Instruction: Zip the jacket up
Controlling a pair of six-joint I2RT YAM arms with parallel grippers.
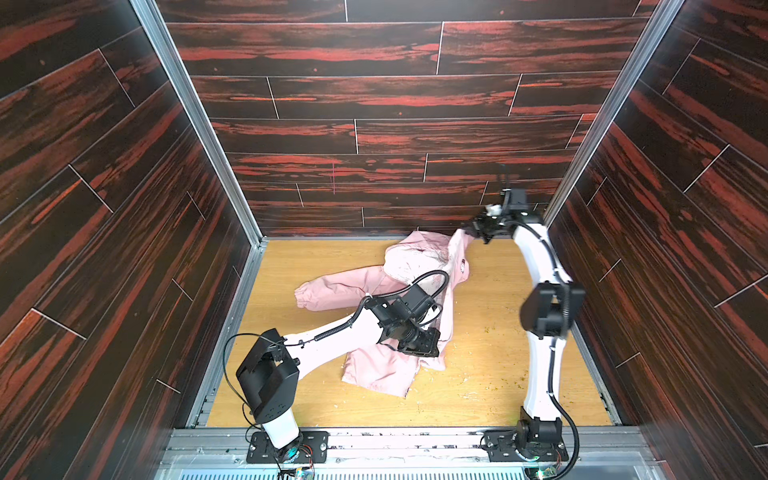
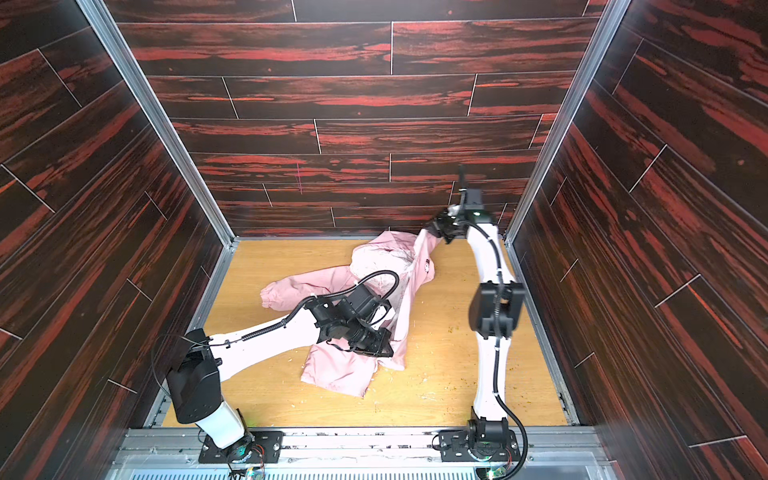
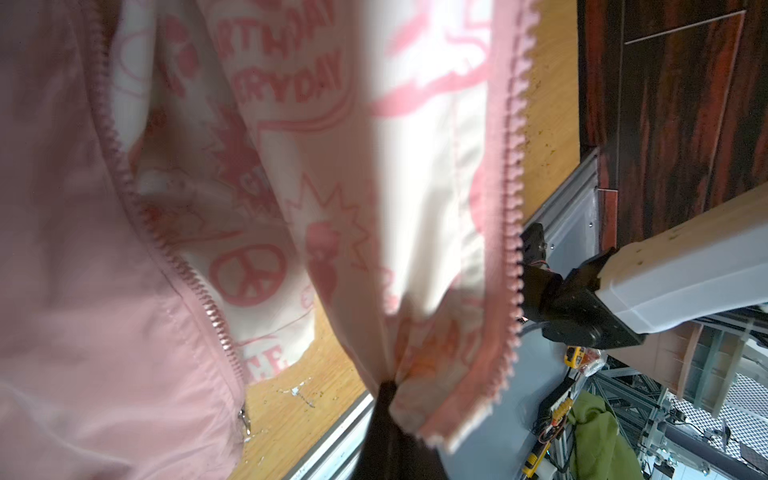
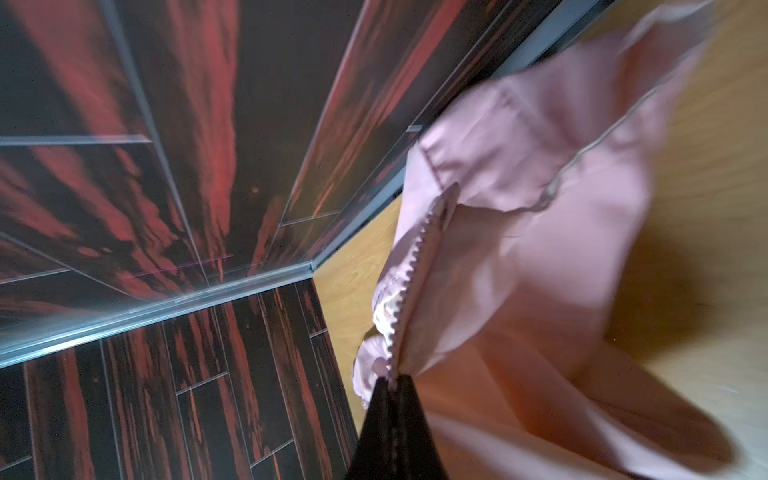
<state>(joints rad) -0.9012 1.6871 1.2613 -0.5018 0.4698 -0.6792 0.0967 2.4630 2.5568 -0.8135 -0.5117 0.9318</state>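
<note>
The light pink jacket lies open and crumpled on the wooden table, one sleeve stretched to the left. Its chest logo shows near the raised collar end. My left gripper is shut on the front panel's bottom edge beside a row of zipper teeth. The other row of teeth runs apart from it, ending at a metal slider. My right gripper is shut on the jacket's toothed zipper edge, holding that end up near the back wall.
Dark red wood-patterned walls enclose the wooden table on three sides. A metal rail with both arm bases runs along the front. Small crumbs dot the table at the right. The right arm stands close to the back right corner.
</note>
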